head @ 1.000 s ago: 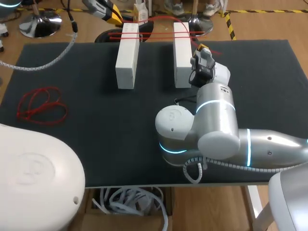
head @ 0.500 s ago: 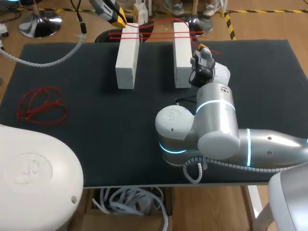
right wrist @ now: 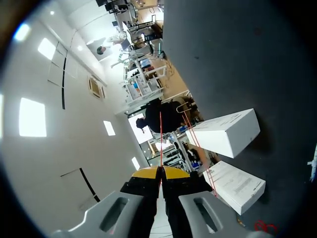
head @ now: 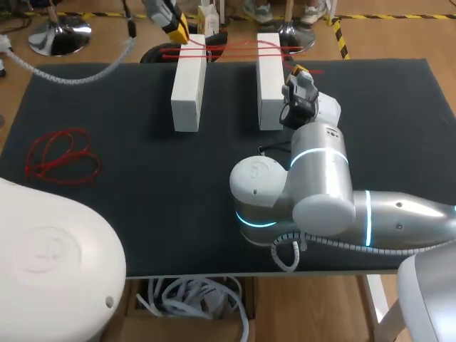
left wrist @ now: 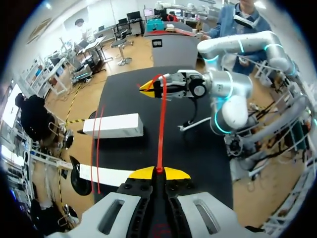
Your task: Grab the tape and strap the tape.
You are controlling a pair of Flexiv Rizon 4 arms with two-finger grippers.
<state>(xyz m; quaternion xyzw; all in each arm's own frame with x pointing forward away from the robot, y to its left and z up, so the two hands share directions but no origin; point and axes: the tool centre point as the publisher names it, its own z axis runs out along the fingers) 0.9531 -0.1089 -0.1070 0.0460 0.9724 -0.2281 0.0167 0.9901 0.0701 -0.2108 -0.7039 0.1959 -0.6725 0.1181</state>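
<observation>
- spare red loop (head: 60, 155): lies on the table (head: 142, 214) near its left edge, well apart from both arms. It looks untouched and not part of the step in hand.
- left claw (head: 177, 32): at the far end of the left block (head: 189, 82), just past the table's far edge. In the left wrist view the yellow tips of the left claw (left wrist: 159, 172) are closed together, pinching one end of the tape (left wrist: 161, 129).
- tape (head: 231, 50): thin red strand, off the table and stretched across the far ends of both blocks. At least two lines show on the block tops. Cannot tell if it passes underneath them.
- right block (head: 268, 78): lies parallel to the left one, with a gap between them and the tape across its far end.
- right claw (head: 299, 70): just beside the right block's outer side. In the right wrist view the tips of the right claw (right wrist: 160, 172) are closed, with the red strand (right wrist: 160, 139) coming out between them, so it grips the other end.
- progress, my judgement: the grab is done, with both ends held and the tape slack between the claws. Strapping is partway.
- left to do: probably finish the wrap, pull it snug and secure it. No knot or fastening is visible.
</observation>
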